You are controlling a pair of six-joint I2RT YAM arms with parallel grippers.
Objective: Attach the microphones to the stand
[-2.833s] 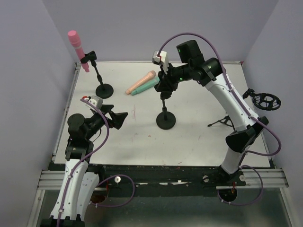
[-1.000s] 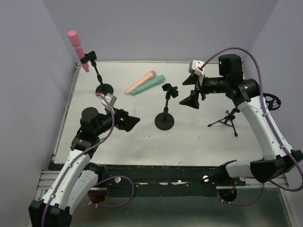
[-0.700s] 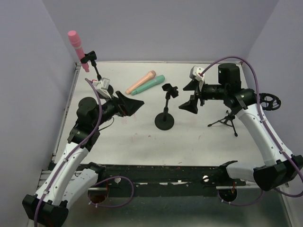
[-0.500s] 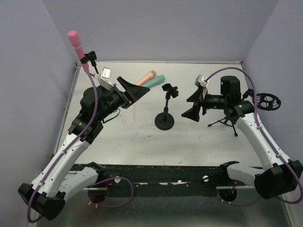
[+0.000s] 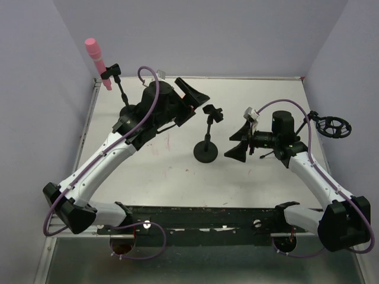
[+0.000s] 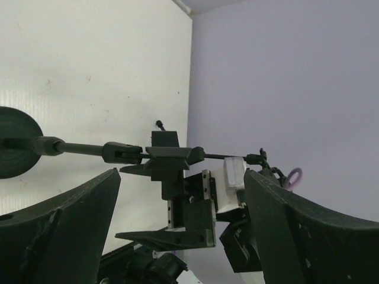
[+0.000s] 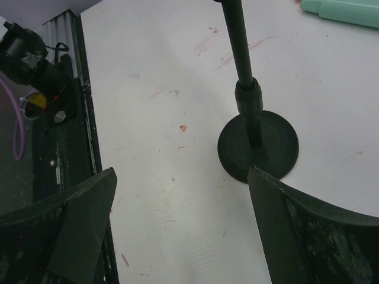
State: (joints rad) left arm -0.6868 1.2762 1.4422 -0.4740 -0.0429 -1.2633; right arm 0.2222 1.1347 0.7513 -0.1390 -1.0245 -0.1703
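At the far left corner we see the pink microphone (image 5: 95, 56) standing tilted and raised above the table (image 5: 177, 171), clipped into the left stand (image 5: 112, 74).

Just right of it, the left arm reaches from the near left edge across to the back of the table. Its left gripper (image 5: 198, 105) hangs over the back middle, and in its own wrist view the fingers (image 6: 59, 231) are spread wide with nothing between them. That view looks past them at the clip of the middle stand (image 6: 172, 157).

From above, the left arm covers the spot under its gripper. We find the mint microphone (image 7: 343, 10) only in the right wrist view, lying flat on the table beyond the middle stand. The peach microphone we cannot make out with any certainty.

The middle stand (image 5: 206, 151) stands upright on its round base near the table's centre, its clip bare.

Just to its right the right gripper (image 5: 230, 147) points at the stand, close but apart from it. Its fingers (image 7: 314, 236) gape wide and hold nothing, and the stand's base and pole show between them.

At the far right edge sits a round black holder (image 5: 331, 125).
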